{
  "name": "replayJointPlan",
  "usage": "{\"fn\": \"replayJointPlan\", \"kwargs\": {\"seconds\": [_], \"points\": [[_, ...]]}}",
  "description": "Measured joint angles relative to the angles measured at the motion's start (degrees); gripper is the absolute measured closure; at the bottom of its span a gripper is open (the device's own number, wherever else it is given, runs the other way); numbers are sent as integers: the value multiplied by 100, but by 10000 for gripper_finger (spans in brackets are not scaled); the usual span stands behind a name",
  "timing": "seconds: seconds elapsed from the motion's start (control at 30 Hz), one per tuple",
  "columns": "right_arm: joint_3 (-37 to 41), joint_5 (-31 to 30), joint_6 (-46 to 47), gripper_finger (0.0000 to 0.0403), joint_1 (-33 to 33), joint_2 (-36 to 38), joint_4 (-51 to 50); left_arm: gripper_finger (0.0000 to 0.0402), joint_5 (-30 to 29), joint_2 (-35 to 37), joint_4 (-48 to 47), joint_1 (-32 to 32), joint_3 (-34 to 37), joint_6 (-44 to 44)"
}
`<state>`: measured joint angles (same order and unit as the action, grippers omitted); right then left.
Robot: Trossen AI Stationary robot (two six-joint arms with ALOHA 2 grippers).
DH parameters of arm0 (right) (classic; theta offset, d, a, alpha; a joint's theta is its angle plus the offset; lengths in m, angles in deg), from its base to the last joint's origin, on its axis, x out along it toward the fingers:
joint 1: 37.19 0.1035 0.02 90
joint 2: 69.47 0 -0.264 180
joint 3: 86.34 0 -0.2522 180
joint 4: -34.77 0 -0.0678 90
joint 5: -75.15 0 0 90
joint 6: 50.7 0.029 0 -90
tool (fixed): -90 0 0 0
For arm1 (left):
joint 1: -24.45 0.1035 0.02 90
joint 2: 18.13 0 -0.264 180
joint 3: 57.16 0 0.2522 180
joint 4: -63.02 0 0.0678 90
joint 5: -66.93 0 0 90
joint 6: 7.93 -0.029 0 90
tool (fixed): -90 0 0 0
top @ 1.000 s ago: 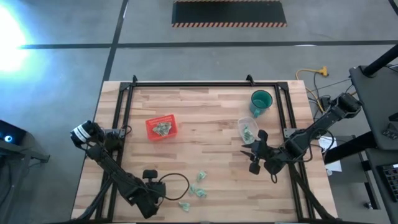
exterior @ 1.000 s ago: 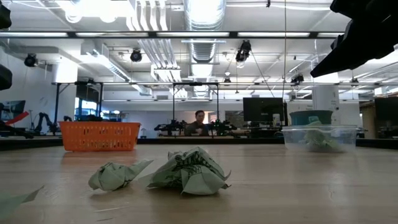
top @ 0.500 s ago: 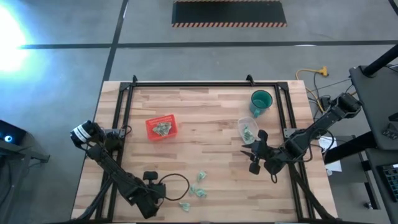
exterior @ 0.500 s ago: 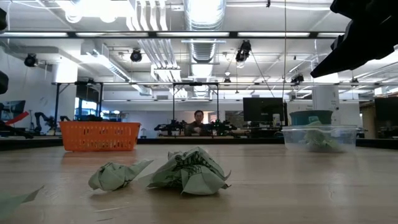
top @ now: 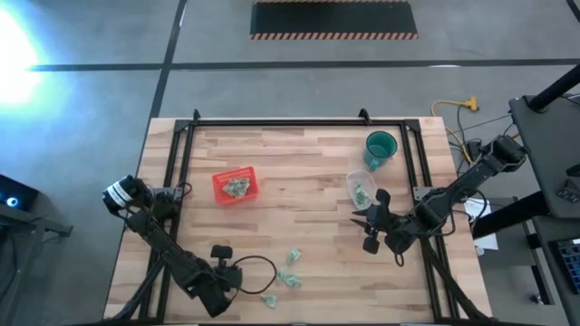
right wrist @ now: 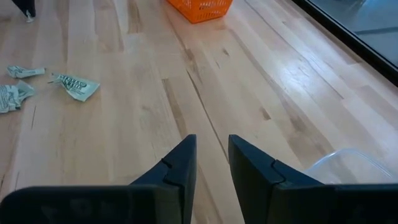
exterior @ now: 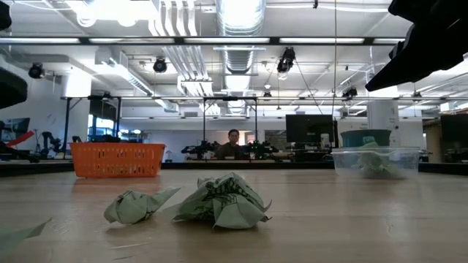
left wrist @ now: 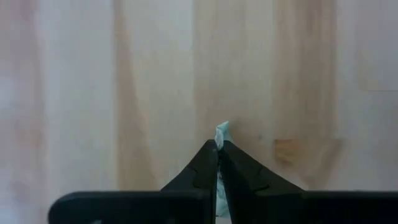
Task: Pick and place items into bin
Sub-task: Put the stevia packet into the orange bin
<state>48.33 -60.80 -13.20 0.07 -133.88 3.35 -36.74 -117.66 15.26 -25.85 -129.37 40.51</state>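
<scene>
Left tool (left wrist: 218, 148) shifted slightly, pinching item (left wrist: 222, 132) above table (left wrist: 124, 93)

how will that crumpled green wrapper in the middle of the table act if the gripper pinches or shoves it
The crumpled wrapper looks like thin creased paper, so it probably squashes rather than resists a pinch. It seems very light for its bulk, so a push likely slides or tumbles it. Its irregular folds suggest it won't roll far. The left gripper already pinches a similar scrap by an edge.
</scene>
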Motion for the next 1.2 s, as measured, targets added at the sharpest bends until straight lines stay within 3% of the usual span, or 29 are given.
{"fn": "replayJointPlan", "kwargs": {"seconds": [0.37, 0.63, 0.9, 1.2], "points": [[0, -2, 0, 323, -2, 0, 1, 401, -1893, 34, -504, 80, -309, -651], [0, -4, 0, 330, -2, 0, 6, 401, -3191, 72, -616, 567, -357, -686], [0, -7, -2, 327, -2, 0, 8, 402, -3861, 224, -1536, 1595, -357, -686], [72, -11, -6, 335, -2, 0, 6, 402, -3853, 706, -1958, 2856, -346, -1313]]}}
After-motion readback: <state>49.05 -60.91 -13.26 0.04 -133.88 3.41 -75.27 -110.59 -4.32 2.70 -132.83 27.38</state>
